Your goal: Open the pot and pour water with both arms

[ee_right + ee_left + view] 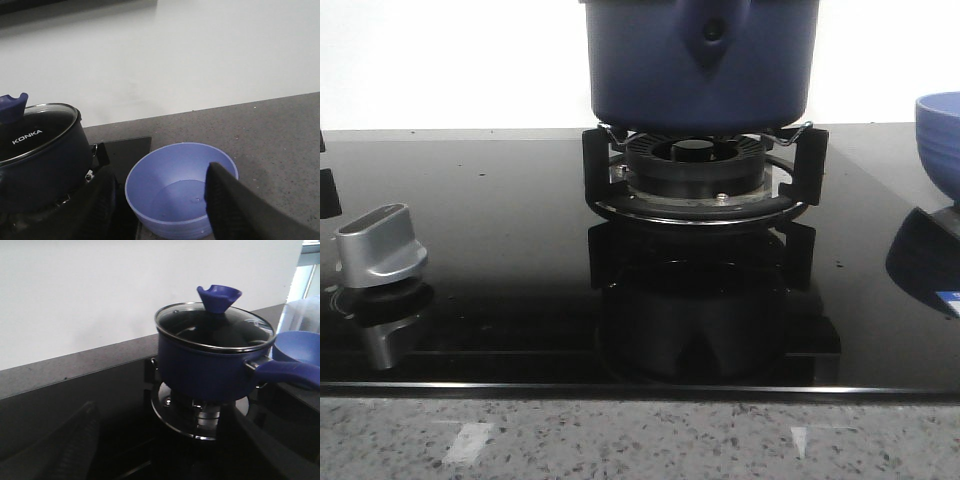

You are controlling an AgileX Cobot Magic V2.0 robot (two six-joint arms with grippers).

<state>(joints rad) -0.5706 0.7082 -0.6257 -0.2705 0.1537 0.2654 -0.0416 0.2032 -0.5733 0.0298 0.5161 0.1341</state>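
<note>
**Pot on the burner, lid on, both grippers apart and empty**

You had the black glass cooktop filling the lower front view. The pot sat top centre on the burner grate, its glass lid closed under a blue knob. A lighter blue bowl stood at the right edge, a silver control knob at lower left. Your left gripper and right gripper each showed jaws spread wide, holding nothing.
</note>
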